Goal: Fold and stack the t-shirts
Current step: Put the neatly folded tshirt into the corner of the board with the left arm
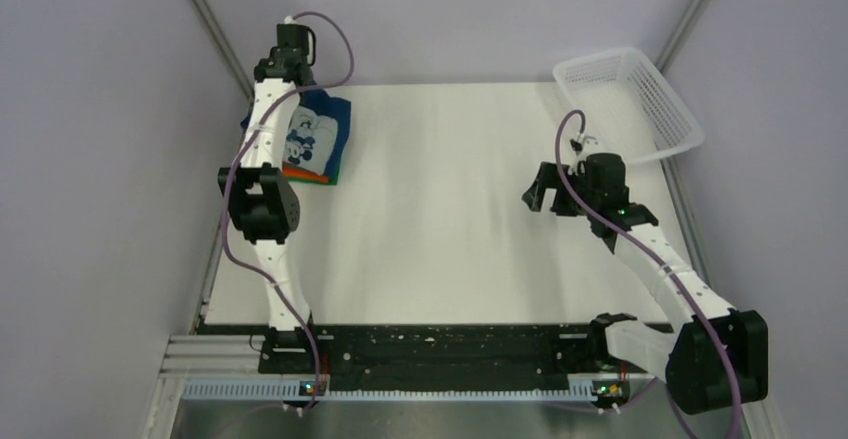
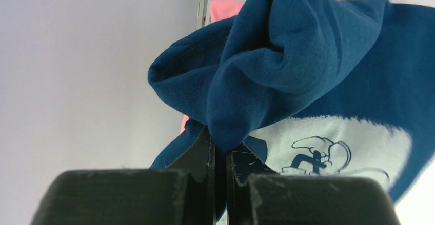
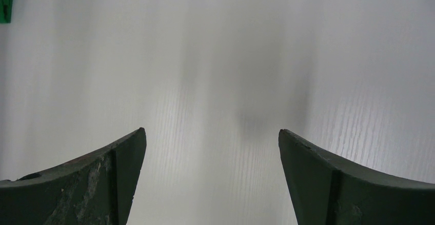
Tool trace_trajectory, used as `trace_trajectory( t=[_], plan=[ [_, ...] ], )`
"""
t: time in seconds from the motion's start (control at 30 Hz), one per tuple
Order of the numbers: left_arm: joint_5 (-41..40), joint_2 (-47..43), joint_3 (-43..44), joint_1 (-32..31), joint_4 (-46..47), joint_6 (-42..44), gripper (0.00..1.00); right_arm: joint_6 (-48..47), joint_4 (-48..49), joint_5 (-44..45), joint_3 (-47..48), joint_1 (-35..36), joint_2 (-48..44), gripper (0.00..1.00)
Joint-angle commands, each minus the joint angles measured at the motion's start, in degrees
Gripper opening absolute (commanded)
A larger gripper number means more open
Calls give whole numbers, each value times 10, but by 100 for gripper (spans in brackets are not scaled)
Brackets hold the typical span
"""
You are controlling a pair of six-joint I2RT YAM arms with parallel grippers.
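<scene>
Right gripper (image 3: 210, 133) spread wide over the table (image 1: 450, 239), mid-right. Left gripper (image 2: 219, 150) clamped on a bunched fold of the navy t-shirt (image 1: 318, 137), which lies print-up at the far-left corner atop the orange shirt (image 1: 298, 172) and green shirt (image 1: 330, 180); pink shirt (image 2: 225, 7) apparently underneath. White basket (image 1: 640, 99) at far right.

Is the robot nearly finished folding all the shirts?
Nearly, I think. Done: the basket looks empty, and an orange shirt and a green shirt lie folded in a pile. In hand: the left end effector is shut on a bunched fold of the navy shirt, lying on that pile. The right end effector hangs open over the table. Left: flatten that fold and let go.
</scene>
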Motion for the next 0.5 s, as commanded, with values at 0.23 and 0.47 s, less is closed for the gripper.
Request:
trace_trajectory(
  t=[0.23, 0.47],
  plan=[
    [58, 70, 22, 95, 49, -44, 0, -8, -1, 25, 13, -3, 21, 99],
    [62, 80, 2, 116, 65, -60, 1, -8, -2, 30, 16, -3, 29, 99]
  ],
)
